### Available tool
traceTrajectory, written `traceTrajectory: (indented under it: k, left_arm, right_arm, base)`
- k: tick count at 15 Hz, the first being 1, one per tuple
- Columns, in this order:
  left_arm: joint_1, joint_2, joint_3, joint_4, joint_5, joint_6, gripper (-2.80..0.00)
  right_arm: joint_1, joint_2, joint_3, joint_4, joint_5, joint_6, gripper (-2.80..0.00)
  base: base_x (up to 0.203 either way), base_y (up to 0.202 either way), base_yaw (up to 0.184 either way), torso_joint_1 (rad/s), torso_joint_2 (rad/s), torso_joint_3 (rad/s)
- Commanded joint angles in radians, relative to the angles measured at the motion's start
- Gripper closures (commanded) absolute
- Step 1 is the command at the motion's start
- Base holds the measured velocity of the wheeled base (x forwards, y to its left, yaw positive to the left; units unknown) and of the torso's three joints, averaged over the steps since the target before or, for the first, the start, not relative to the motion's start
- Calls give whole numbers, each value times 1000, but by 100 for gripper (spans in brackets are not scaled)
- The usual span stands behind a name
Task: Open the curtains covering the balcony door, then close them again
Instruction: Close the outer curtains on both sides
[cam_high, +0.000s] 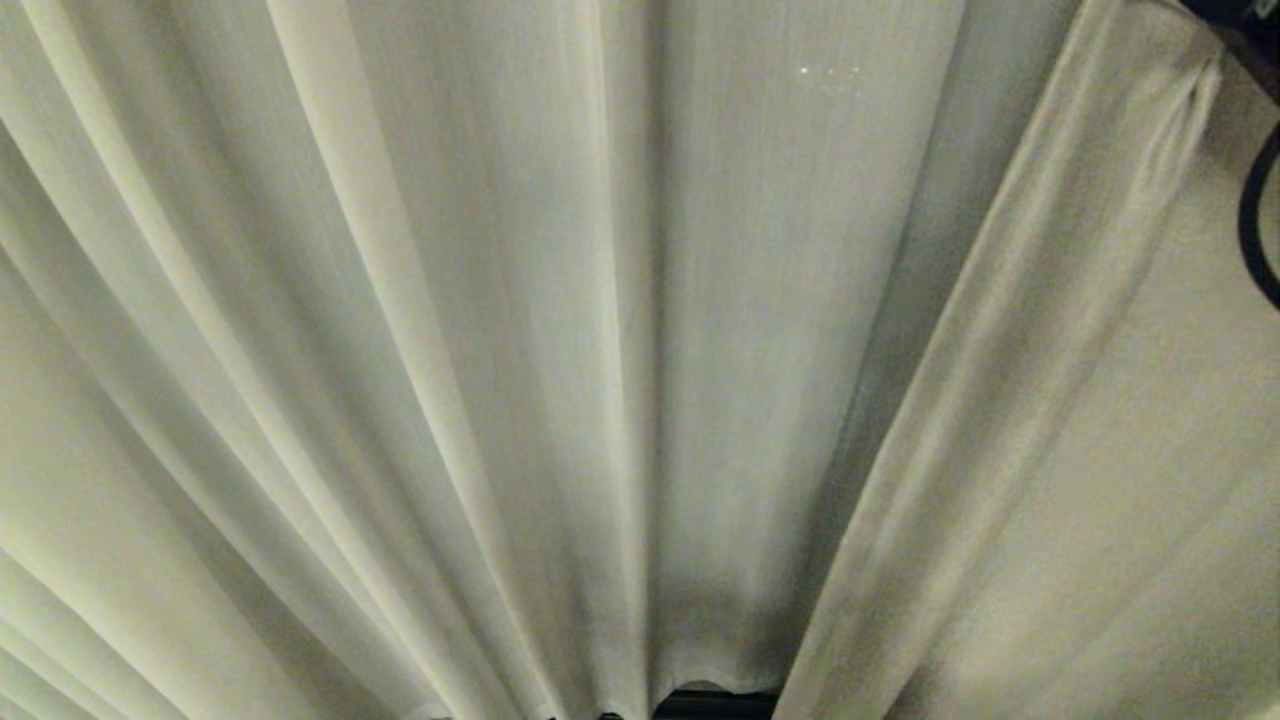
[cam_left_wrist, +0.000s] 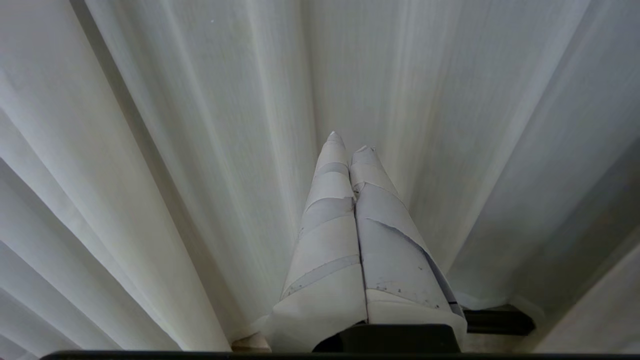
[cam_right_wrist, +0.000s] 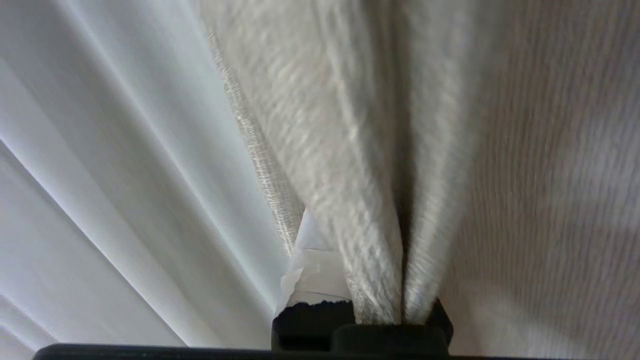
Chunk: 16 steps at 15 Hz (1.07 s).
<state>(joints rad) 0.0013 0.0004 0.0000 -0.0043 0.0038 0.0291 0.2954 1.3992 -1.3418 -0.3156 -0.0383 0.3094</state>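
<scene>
Cream woven curtains (cam_high: 620, 350) fill the head view in soft vertical folds. The right panel (cam_high: 1090, 450) is pulled slantwise, and its fabric bunches at the top right (cam_high: 1195, 90), beside a dark part of my right arm (cam_high: 1240, 25). In the right wrist view my right gripper (cam_right_wrist: 367, 230) is shut on a pinched fold of the curtain's edge (cam_right_wrist: 370, 270). One taped finger (cam_right_wrist: 315, 270) shows; the other is under the cloth. My left gripper (cam_left_wrist: 350, 142) is shut on nothing, its taped fingers pressed together and pointing at the curtain (cam_left_wrist: 200, 150). The balcony door is hidden behind the fabric.
A dark strip (cam_high: 715, 705) shows under the hem at the bottom middle, and it also appears in the left wrist view (cam_left_wrist: 500, 322). A black cable loop (cam_high: 1255, 230) hangs at the right edge.
</scene>
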Motion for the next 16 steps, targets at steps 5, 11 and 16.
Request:
traceTrajectory:
  k: [5,11,16]
  left_arm:
    - [0,0,0,0,0,0,0]
    - [0,0,0,0,1,0,0]
    - [0,0,0,0,-2,0,0]
  right_arm:
    - [140,169,-107,1,-203,-16,0]
    - [242,334,-212,-98,-234,-142,0]
    - [315,448,-295,-136,-236,-220,0]
  base:
    - [0,0,0,0,0,0]
    - [0,0,0,0,0,0]
    - [0,0,0,0,0,0]
